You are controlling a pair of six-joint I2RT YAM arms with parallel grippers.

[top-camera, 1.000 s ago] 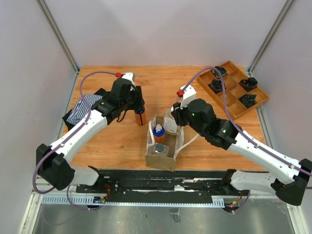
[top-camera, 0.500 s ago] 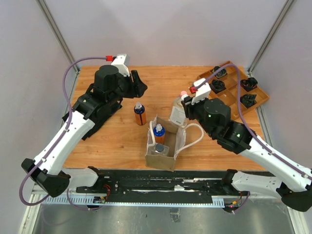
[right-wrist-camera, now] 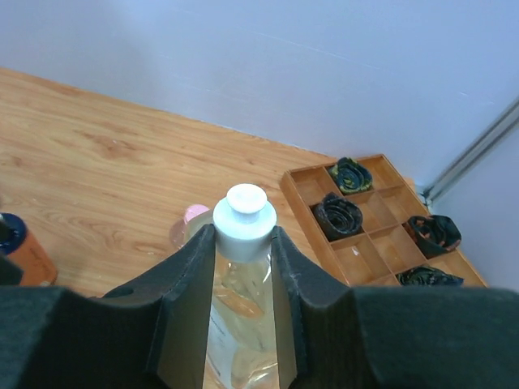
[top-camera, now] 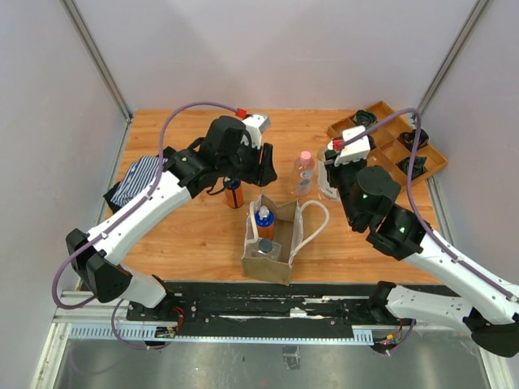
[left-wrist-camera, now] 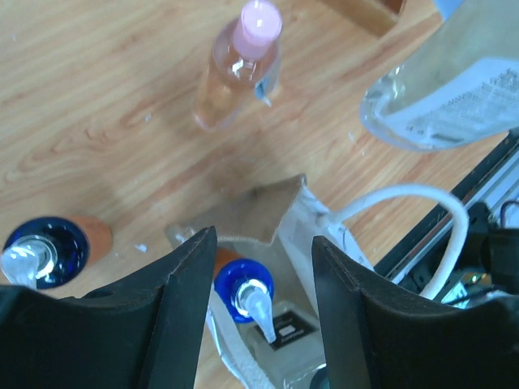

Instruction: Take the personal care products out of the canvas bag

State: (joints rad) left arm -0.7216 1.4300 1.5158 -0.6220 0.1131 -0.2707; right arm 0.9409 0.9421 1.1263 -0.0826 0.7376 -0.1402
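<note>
Pinching the white-capped bottle (right-wrist-camera: 242, 292), the right claw (right-wrist-camera: 240, 239) hangs just beside the canvas bag (top-camera: 264, 266).

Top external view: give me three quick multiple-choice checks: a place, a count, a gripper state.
1. Where is the pink-capped bottle?
A. lying on the striped clothing
B. in the wooden tray
C. upright on the table

2. How many blue-capped bottles show?
A. one
B. two
C. four

3. The right gripper is:
A. shut on the white-capped bottle
B. open and empty
C. shut on a blue-capped bottle

Answers:
1 C, it stands on bare wood beyond the canvas bag.
2 B, one is on the table and one is inside the bag.
3 A, the right wrist view shows the bottle clamped below its white cap.
</note>
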